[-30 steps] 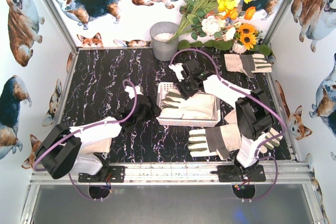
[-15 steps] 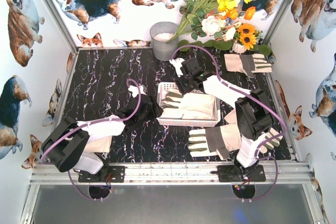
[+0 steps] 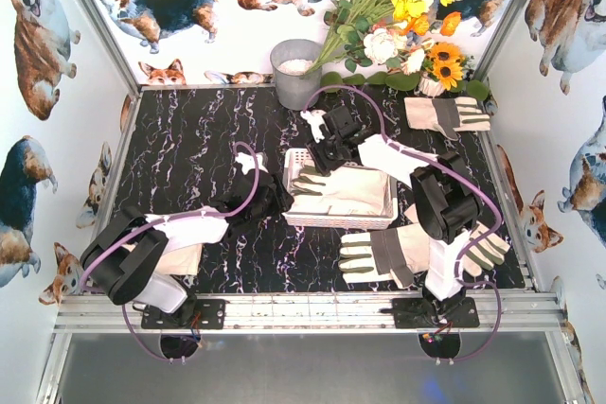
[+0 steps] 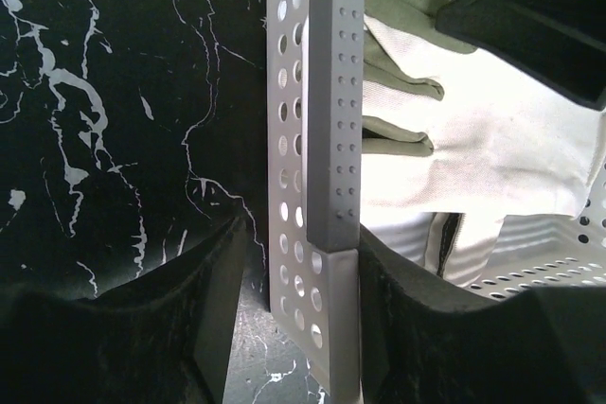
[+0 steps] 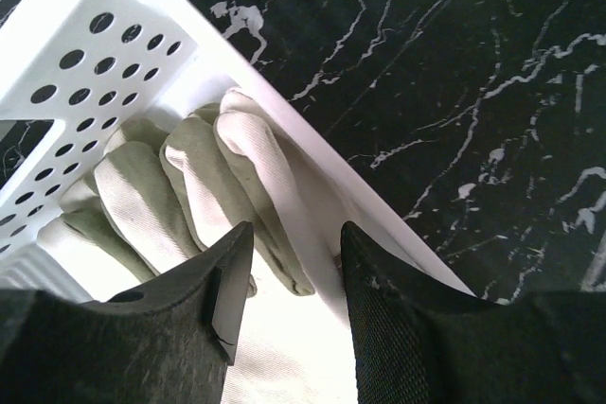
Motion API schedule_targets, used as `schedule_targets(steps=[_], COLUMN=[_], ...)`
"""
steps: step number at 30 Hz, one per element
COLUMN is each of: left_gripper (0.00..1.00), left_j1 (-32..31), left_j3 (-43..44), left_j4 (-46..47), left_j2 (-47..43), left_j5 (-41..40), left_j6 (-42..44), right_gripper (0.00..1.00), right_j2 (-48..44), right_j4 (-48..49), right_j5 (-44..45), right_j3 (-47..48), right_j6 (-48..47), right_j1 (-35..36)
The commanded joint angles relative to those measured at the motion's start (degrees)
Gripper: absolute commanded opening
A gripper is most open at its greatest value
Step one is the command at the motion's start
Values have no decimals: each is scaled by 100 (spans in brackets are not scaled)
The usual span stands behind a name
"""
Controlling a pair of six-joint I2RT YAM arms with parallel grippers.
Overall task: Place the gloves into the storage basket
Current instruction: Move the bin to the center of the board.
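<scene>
Where the white plastic basket with perforated sides (image 3: 341,222) sits mid-table, one cream-white fabric glove with grey-green fingers (image 3: 346,191) lies inside it, fingers toward the basket's left end. The left gripper (image 3: 272,194) straddles the basket's left wall with its jaws parted, one finger outside and one inside. The left wrist view shows a gap between the outer finger and the wall. The right gripper (image 3: 317,142) hangs over the basket's far left corner, jaws apart and gripping nothing, the glove's fingertips just beneath.

A second glove with a wide beige cuff (image 3: 383,254) lies just beside the basket's near side. A third glove (image 3: 485,251) lies off the basket's near right corner, partly hidden by the right arm, which also crosses above the basket's far right part. A fourth glove (image 3: 447,115) rests well apart, beyond the far right corner. Beyond the basket's far side stand a grey metal bucket (image 3: 296,73) and a bunch of yellow, white and orange flowers (image 3: 398,16).

Everything rests on a black marble-patterned tabletop with white veins (image 3: 189,158), enclosed by white walls printed with corgis (image 3: 38,35).
</scene>
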Motion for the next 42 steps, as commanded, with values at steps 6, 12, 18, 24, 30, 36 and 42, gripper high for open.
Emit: schedule_targets(steps=[6,12,18,24,30,36,42], left_gripper=[37,35,32,31,30,29,28], left_j1=[180,294,392,528,843,1108,1330], left_j3=[92,83,66,184,390,739,1108], left_j4=[171,244,278,342,377,520,558], left_j2=[79,118,140,214,461,882,1254], left_j5=[-11,73,91,204,399,745,991], left_j6=[241,352,502,781,1007,1216,1445], right_gripper=[40,32,32,32,32,32,32], right_j2=[312,502,711,962,1087,1335,1576], right_j4=[108,132,-120,-414,13,457,698], right_j5=[-748,-1447,-1831,-1794,-1191,-1245,-1206], right_j3=[444,560,834,1154,1208,1418,1630], right_j6=[-38,-143,-485,-824,-705,-636,-644], right_j1=[28,36,63,107,107,107,104])
